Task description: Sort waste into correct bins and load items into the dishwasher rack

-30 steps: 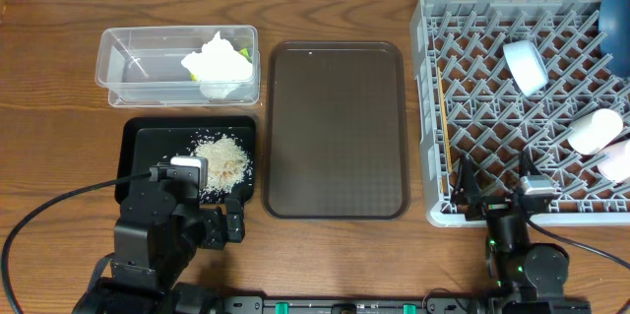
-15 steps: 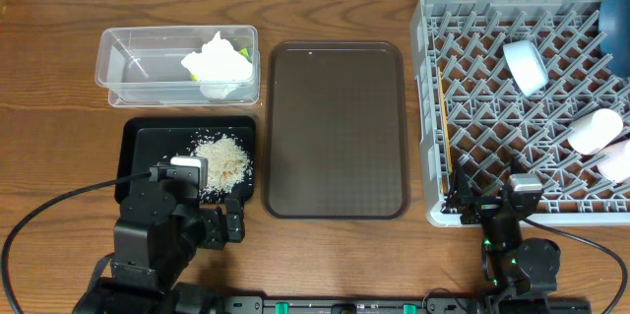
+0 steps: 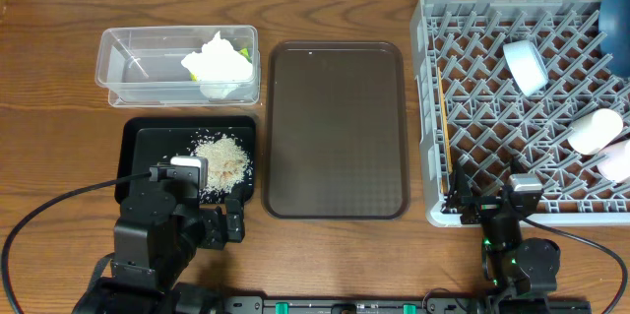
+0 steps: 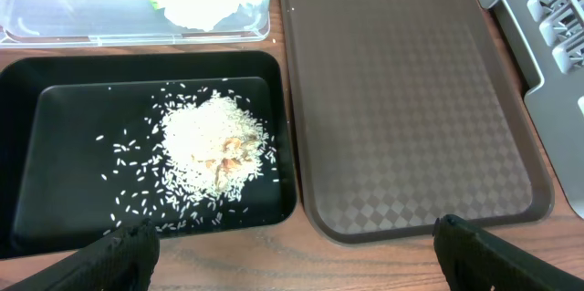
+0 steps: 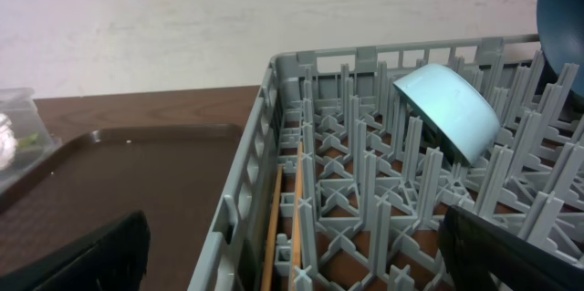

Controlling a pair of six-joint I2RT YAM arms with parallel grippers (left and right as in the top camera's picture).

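Observation:
The clear tub (image 3: pixel 138 68) holds the crumpled white napkin (image 3: pixel 215 64) and the yellow-green wrapper (image 3: pixel 242 54). The black tray (image 3: pixel 143 152) holds a pile of rice scraps (image 3: pixel 222 159), also seen in the left wrist view (image 4: pixel 214 140). The grey rack (image 3: pixel 429 107) holds the white bowl (image 3: pixel 525 66), the dark blue plate (image 3: pixel 616 9), two cups (image 3: pixel 597 130) and the chopsticks (image 3: pixel 445 132) along its left wall. My left gripper (image 3: pixel 212 227) is open and empty in front of the black tray. My right gripper (image 3: pixel 492 211) is open and empty at the rack's front left corner.
The flat brown serving tray (image 3: pixel 338 127) lies bare between the black tray and the rack. In the right wrist view the chopsticks (image 5: pixel 297 200) lie just inside the rack wall (image 5: pixel 265 145), with the bowl (image 5: pixel 452 113) tilted on the pegs behind.
My right arm has moved slightly down. The left arm and all objects are unchanged.

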